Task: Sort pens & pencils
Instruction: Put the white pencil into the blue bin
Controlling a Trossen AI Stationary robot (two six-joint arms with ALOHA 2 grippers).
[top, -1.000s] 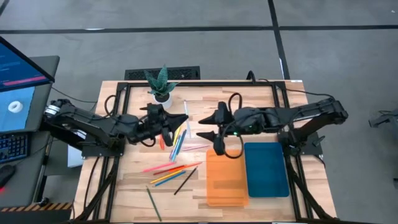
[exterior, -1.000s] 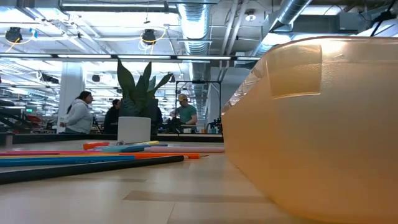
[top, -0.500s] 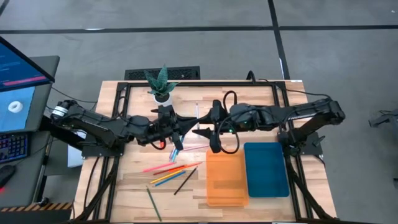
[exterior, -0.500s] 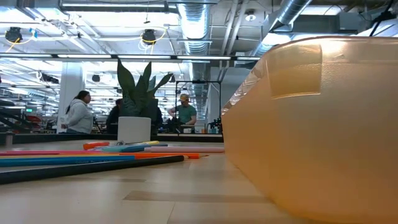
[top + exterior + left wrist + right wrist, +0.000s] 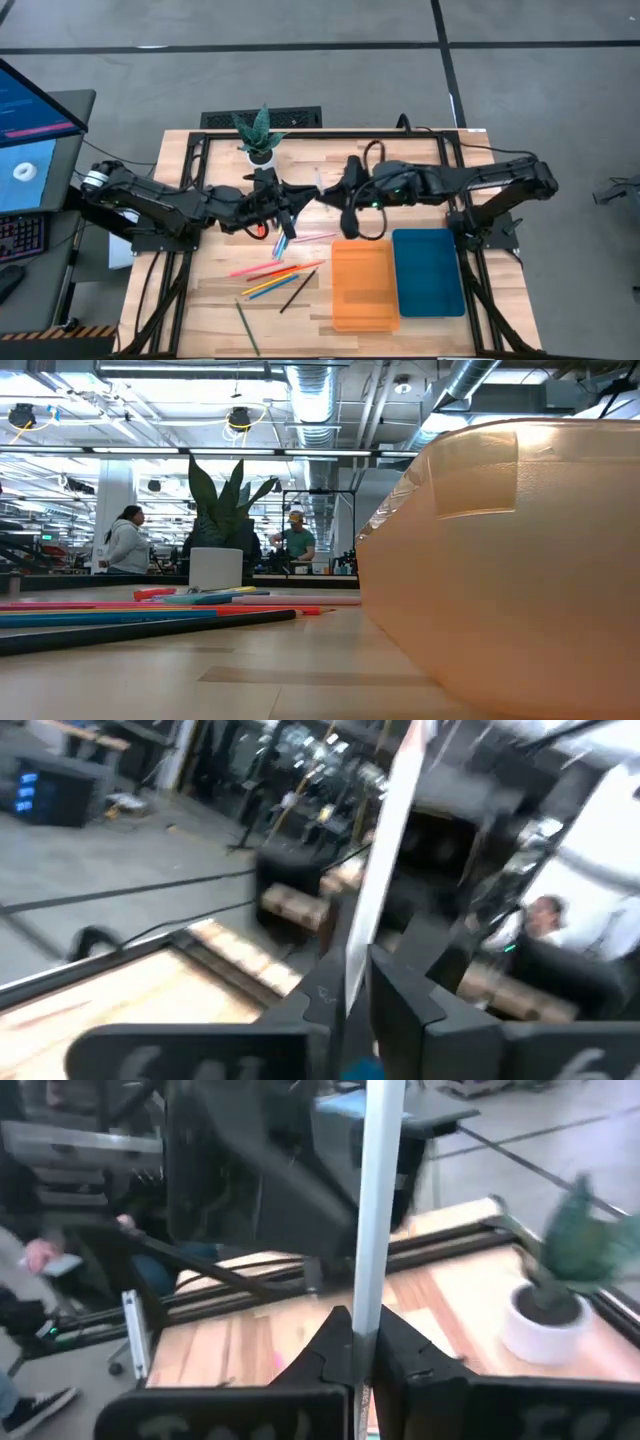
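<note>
- Right gripper (image 5: pixel 334 190) has closed since a second ago, when its jaws stood wide over the wood behind the orange tray (image 5: pixel 363 292). Both arms have since met mid-table.
- White stick (image 5: pixel 318 180): thin, straight, plain and pale. It is off the table, between the two grippers, behind the trays and near the potted plant (image 5: pixel 260 135).
- Right wrist view: the jaws are clamped tight on the stick near its middle, and it sticks out on both sides of them.
- Left gripper (image 5: pixel 293 197) is at the same stick from the other side. The left wrist view shows the stick's end sitting in it, but whether it grips or has let go cannot be told.
- Risk 1: if the left side is clamped when the right arm pulls away, the stick gets levered, bends or is yanked loose.
- Risk 2: gripped near its middle, the stick may pivot or slip during the carry and fall short of a tray.
- Risk 3: the arms are close together, so a careless retreat could knock them together.
- Remaining pens & pencils (image 5: pixel 275 270) lie loose on the wood left of the orange tray. A dropped stick could scatter them.
- Blue tray (image 5: pixel 428 272) sits just right of the orange one. Which tray suits this stick cannot be judged from here.
</note>
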